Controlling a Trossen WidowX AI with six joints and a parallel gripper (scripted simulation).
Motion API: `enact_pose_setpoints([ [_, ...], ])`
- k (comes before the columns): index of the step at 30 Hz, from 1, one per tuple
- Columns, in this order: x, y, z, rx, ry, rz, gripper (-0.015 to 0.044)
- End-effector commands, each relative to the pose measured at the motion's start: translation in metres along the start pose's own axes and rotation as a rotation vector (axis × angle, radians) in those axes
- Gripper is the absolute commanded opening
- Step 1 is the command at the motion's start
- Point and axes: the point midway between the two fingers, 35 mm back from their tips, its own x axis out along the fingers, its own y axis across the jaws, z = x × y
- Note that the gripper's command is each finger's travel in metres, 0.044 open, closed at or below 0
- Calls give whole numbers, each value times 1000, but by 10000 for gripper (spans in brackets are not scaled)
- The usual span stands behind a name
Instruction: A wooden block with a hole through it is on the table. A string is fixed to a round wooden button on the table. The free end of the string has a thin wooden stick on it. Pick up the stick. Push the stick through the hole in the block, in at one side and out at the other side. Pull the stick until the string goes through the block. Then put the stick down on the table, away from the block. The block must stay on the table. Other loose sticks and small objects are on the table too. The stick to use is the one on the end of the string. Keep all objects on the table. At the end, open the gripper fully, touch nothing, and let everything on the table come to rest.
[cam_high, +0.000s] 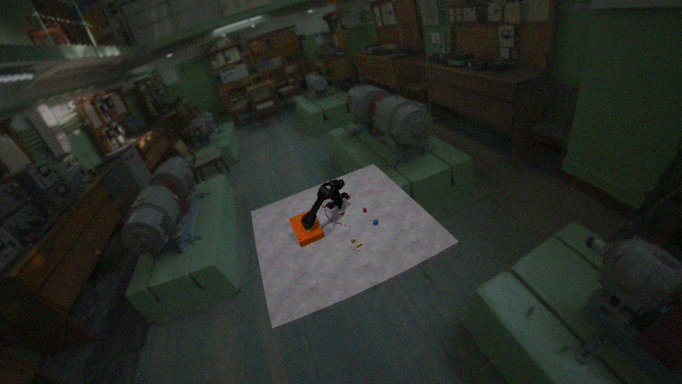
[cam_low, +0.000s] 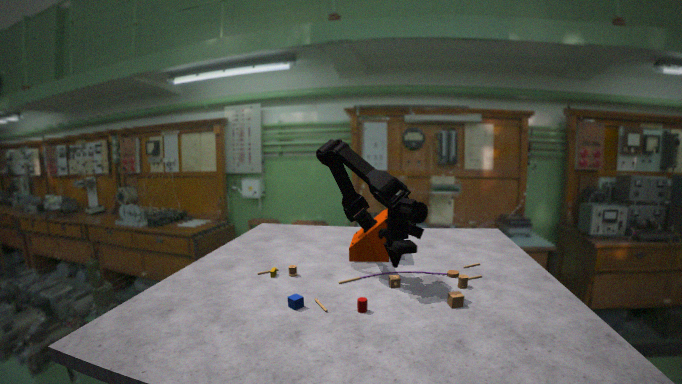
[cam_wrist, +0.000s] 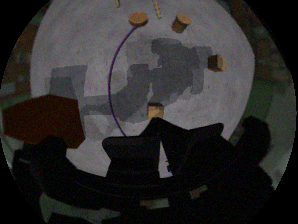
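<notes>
A wooden block (cam_low: 394, 282) (cam_wrist: 155, 112) stands on the table; a dark hole shows in its face in the exterior view. The round wooden button (cam_low: 453, 273) (cam_wrist: 138, 19) lies to its right in that view. A purple string (cam_low: 419, 273) (cam_wrist: 109, 82) runs in an arc from the button past the block's far side to the thin stick (cam_low: 349, 281) (cam_high: 345, 225), which lies on the table left of the block. My gripper (cam_low: 396, 263) (cam_wrist: 154, 120) is shut and empty, above the table near the block. Its fingers hide the stick in the wrist view.
A wooden cube (cam_low: 455, 300) (cam_wrist: 216, 63) and a wooden cylinder (cam_low: 463, 282) (cam_wrist: 181, 23) stand right of the block. A red cylinder (cam_low: 362, 305), a loose stick (cam_low: 321, 305) and a blue cube (cam_low: 295, 301) lie in front. A small yellow object (cam_low: 273, 273) and another cylinder (cam_low: 292, 270) are left.
</notes>
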Motion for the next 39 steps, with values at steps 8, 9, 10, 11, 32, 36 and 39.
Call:
enact_pose_setpoints([
  [8,0,1,-3,70,0,0,53],
  [9,-1,3,-7,157,-1,0,79],
  [10,-1,5,-11,265,-1,0,105],
  [11,-1,7,-16,372,-2,1,131],
  [32,-1,61,-91,2424,9,1,440],
  [36,0,69,-98,2687,12,-2,440],
  [39,0,71,-101,2796,13,-3,440],
])
